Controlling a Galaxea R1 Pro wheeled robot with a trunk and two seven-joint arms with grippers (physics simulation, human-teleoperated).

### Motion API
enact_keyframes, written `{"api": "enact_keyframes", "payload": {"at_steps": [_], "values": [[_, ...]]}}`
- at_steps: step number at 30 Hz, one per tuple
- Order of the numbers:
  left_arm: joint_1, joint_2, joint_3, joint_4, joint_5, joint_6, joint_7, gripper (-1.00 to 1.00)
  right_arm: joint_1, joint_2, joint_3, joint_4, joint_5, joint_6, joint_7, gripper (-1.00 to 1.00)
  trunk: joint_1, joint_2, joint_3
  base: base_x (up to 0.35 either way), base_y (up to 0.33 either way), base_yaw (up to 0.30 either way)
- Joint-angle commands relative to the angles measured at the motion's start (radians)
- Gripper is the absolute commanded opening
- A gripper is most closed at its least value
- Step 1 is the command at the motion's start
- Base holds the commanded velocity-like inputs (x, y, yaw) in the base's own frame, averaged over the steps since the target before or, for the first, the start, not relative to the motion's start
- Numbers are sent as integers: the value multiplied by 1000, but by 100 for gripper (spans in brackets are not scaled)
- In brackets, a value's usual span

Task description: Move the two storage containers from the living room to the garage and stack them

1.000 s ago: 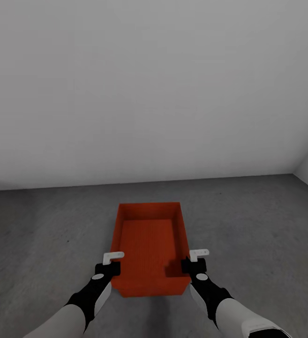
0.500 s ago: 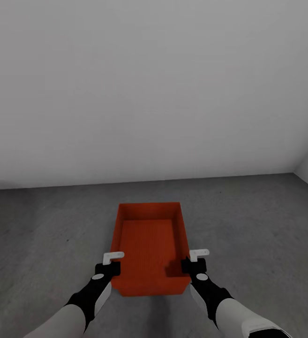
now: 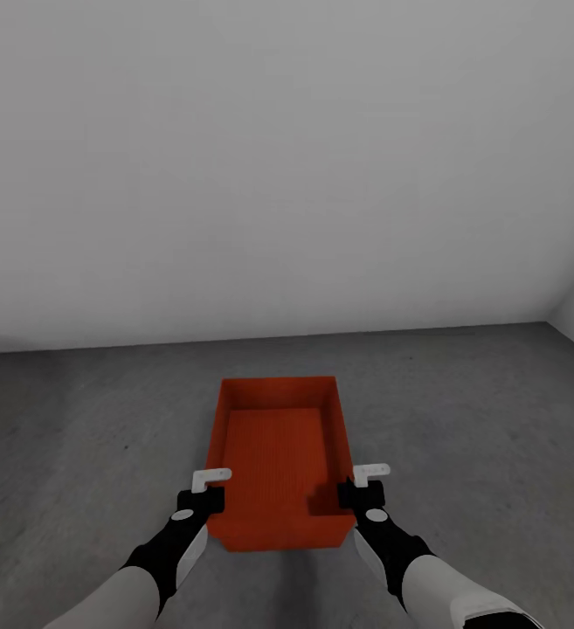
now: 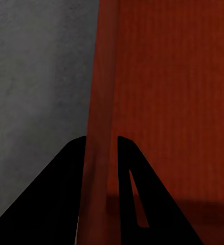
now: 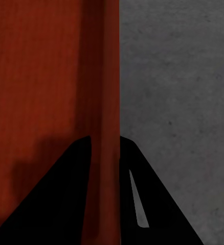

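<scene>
Your left claw [image 3: 201,500] and right claw [image 3: 361,494] each clench a side wall of the orange-red lidless plastic container [image 3: 278,454], at 12 o'clock. It looks held above the grey concrete floor [image 3: 77,437]; lower it next.

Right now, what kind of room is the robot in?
Probably a garage or a similar bare utility room: a rough, dark grey concrete floor, plain white walls meeting in a corner, and no furniture in view, just an orange-red storage container held by both grippers.
</scene>
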Motion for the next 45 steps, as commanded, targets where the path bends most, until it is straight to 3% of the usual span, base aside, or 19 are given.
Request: {"api": "enact_keyframes", "payload": {"at_steps": [1,45], "values": [[0,1,7,3,2,-1,60,-100,-2,-1,-22,-3,17,-3,-14,-100,0,0,-1,0,0,0],[0,0,7,4,3,-1,60,-100,-2,0,-20,-3,17,-3,-14,-100,11,-21,-10,12,0,0]]}}
